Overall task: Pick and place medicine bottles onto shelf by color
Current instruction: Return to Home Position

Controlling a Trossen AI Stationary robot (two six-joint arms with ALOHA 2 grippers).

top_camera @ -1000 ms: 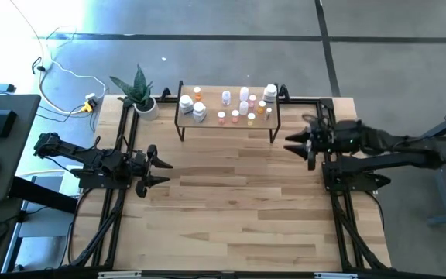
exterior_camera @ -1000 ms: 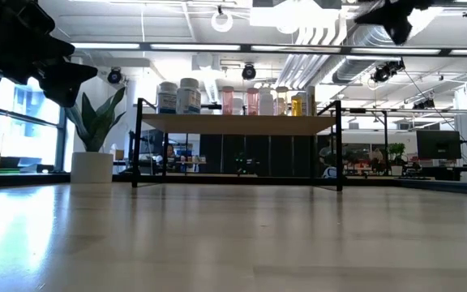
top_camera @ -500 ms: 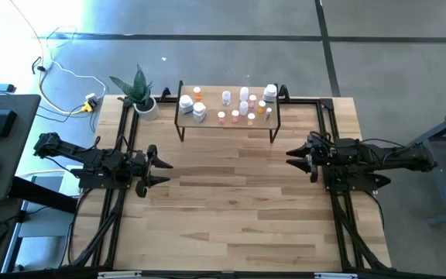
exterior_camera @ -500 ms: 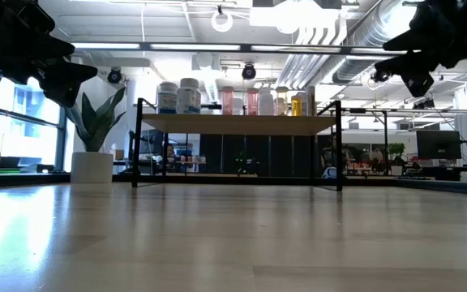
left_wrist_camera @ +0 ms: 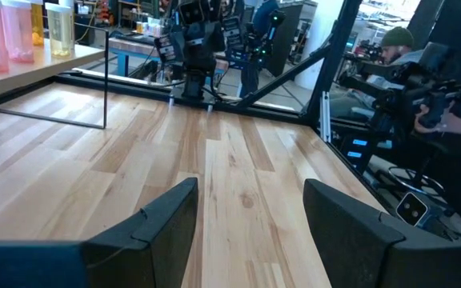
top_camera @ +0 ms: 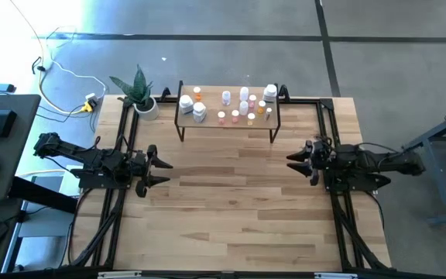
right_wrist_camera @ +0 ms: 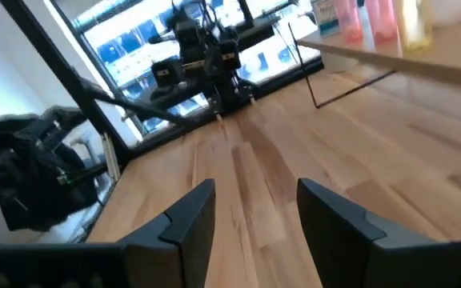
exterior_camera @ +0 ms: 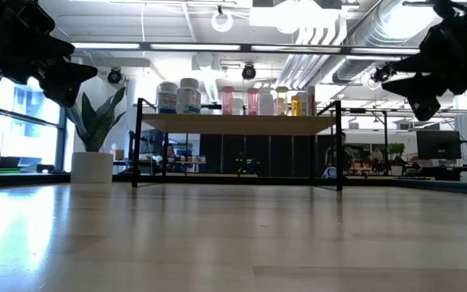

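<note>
The shelf [top_camera: 227, 124], a low light-wood board on thin black legs, stands at the middle of the table's far edge. Several medicine bottles [top_camera: 235, 105], white, orange and pinkish, stand upright on its top; the low view shows them in a row [exterior_camera: 233, 99]. My left gripper [top_camera: 163, 172] hovers open at the table's left side, pointing level toward the right. My right gripper [top_camera: 290, 161] hovers open at the right side, pointing level toward the left. Both are well short of the shelf, with nothing between their fingers [left_wrist_camera: 166, 228] [right_wrist_camera: 338, 216].
A potted plant [top_camera: 139, 97] stands at the far left corner beside the shelf. Black frame rails [top_camera: 122, 194] [top_camera: 339, 201] run along both sides of the table. Bare wooden tabletop [top_camera: 231, 201] lies between the grippers. A person [left_wrist_camera: 398, 40] sits beyond the table.
My right gripper has come down from high above the table, as the low view shows, and its arm has folded back toward the table's right edge, ending level. The gap between its fingers looks unchanged. The bottles and shelf have not moved.
</note>
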